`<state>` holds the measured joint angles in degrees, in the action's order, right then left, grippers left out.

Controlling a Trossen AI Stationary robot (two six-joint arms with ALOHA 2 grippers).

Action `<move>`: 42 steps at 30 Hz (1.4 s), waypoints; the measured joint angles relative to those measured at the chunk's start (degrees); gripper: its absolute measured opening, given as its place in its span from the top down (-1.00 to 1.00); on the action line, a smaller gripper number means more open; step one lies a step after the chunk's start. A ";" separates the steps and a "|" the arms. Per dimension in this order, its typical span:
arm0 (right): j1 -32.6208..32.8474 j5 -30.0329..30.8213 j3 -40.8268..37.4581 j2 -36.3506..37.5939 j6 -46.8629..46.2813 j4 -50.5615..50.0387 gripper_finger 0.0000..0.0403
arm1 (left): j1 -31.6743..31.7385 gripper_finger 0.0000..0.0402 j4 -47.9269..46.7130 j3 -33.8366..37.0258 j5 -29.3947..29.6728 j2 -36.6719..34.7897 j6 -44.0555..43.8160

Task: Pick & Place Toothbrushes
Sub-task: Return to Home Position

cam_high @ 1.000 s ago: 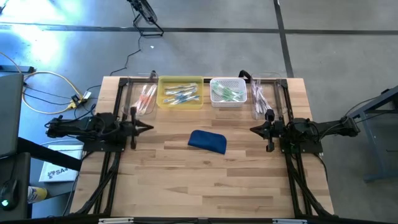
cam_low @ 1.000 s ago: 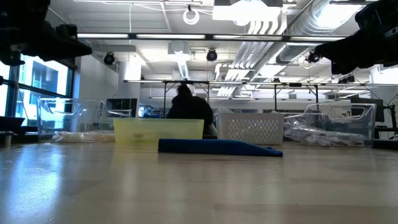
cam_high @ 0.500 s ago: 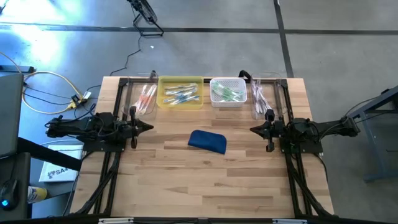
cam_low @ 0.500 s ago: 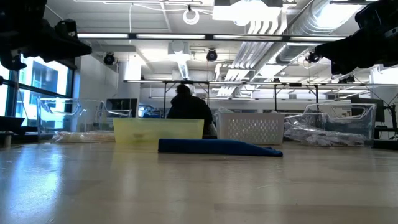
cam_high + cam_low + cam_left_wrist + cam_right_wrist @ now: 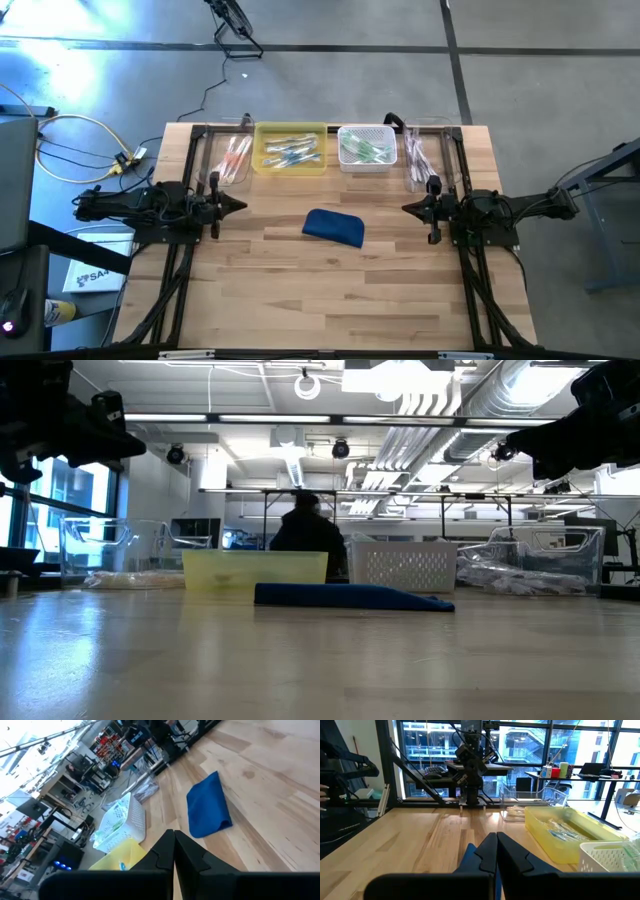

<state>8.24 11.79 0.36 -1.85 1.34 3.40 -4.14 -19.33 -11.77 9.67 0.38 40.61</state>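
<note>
Toothbrushes lie in a row of containers along the table's far edge: pink and orange ones in a clear bin (image 5: 235, 155), blue ones in a yellow tray (image 5: 290, 150), green ones in a white basket (image 5: 366, 148), and pinkish ones in a second clear bin (image 5: 415, 155). A dark blue pouch (image 5: 334, 227) lies flat at the table's middle. My left gripper (image 5: 243, 205) hovers shut at the left side, pointing toward the centre and rolled to a slant (image 5: 174, 834). My right gripper (image 5: 405, 208) hovers shut at the right side, level (image 5: 496, 836). Neither holds anything.
Black frame rails (image 5: 195, 165) run along both sides of the table beside the arms. A person (image 5: 308, 535) stands beyond the far edge, behind the yellow tray (image 5: 255, 570). Bare wood (image 5: 330, 290) spans the near half of the table.
My left gripper has rolled about the line it points along, staying in place and shut. The person behind the table has shifted a little to the right.
</note>
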 joint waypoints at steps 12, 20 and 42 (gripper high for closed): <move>0.01 0.00 0.00 0.01 0.00 0.02 0.99 | -0.02 0.98 21.34 9.83 -1.76 -0.06 5.26; -0.01 -0.01 0.00 0.02 -0.02 0.04 0.99 | 0.00 0.98 21.53 10.73 -2.88 -0.03 9.04; -0.01 0.00 0.00 0.02 -0.02 0.04 0.99 | 0.00 0.98 20.87 10.95 -2.84 0.39 8.71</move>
<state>8.23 11.79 0.36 -1.83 1.32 3.44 -4.14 1.54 -0.82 6.83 0.78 49.32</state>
